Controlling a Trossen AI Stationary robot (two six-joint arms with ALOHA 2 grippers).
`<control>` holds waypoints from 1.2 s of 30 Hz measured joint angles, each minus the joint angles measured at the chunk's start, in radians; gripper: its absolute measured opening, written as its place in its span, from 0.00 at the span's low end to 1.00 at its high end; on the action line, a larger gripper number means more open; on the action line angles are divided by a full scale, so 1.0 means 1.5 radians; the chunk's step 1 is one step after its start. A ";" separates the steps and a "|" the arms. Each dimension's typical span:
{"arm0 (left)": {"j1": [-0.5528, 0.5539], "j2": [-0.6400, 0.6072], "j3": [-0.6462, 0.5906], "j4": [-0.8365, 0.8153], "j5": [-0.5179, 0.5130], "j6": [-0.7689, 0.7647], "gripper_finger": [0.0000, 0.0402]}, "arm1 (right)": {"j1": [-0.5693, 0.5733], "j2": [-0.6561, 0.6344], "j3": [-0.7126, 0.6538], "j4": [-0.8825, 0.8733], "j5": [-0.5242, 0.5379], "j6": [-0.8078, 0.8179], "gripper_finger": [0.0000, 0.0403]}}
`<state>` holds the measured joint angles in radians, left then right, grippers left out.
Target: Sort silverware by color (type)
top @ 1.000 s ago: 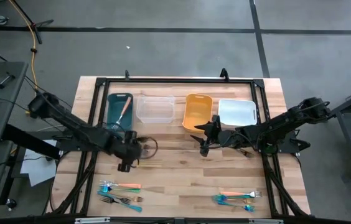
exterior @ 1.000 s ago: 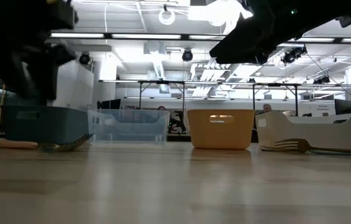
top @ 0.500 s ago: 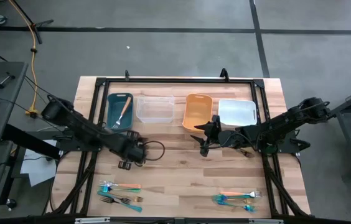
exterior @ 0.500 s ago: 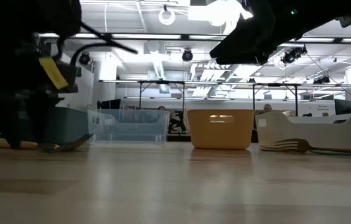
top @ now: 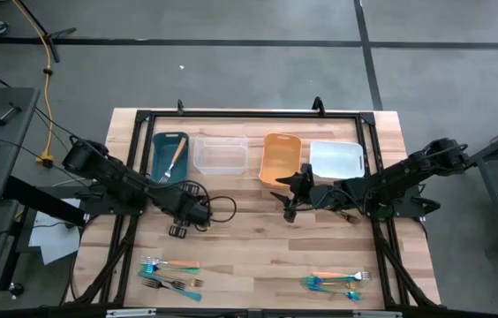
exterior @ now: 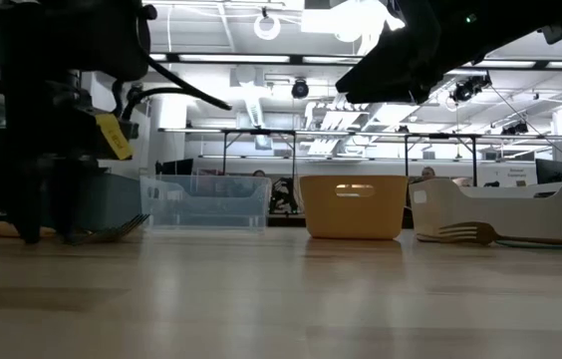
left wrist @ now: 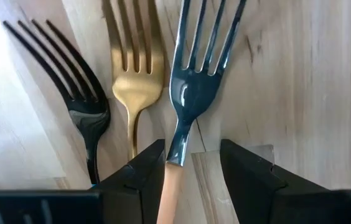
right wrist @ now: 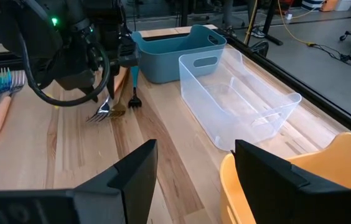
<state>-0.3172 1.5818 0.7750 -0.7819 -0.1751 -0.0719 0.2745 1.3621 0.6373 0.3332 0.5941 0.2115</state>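
Two dark, near-black jointed arms. Left gripper (top: 178,231): matte black blocky fingers (left wrist: 139,177) with squared inner faces and slightly worn edges. Black cable looped in a ring just behind the head, dark against the wood from above; a small yellow tag hung beside it in the low view. Right gripper (top: 290,212): same black angular fingers (right wrist: 131,176), flat-faced. A green indicator light glowing on the left wrist housing, seen from the right wrist.
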 joint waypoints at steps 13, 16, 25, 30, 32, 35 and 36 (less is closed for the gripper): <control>0.034 0.001 -0.001 0.003 0.064 0.039 0.20 | 0.000 0.000 0.000 0.000 0.000 0.013 0.52; 0.039 0.001 -0.002 0.010 0.067 0.039 0.16 | 0.000 0.000 0.000 0.000 0.000 0.012 0.52; 0.040 0.001 -0.002 0.017 0.065 0.022 0.08 | 0.000 0.000 0.000 0.000 0.000 0.011 0.52; 0.041 0.006 0.027 -0.016 0.071 -0.019 0.03 | 0.000 0.000 0.000 0.000 0.000 0.011 0.52; 0.041 0.003 0.050 -0.042 0.070 -0.020 0.03 | 0.000 0.000 0.000 0.000 0.000 0.011 0.52; 0.041 -0.009 0.085 -0.063 0.072 -0.020 0.02 | 0.000 0.000 0.000 -0.001 0.000 0.011 0.52; 0.041 -0.016 0.098 -0.060 0.073 -0.020 0.02 | 0.000 0.000 0.000 -0.004 0.000 0.011 0.52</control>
<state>-0.2554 1.5575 0.9214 -0.8724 -0.0651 -0.1024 0.2747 1.3621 0.6376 0.3272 0.5938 0.2276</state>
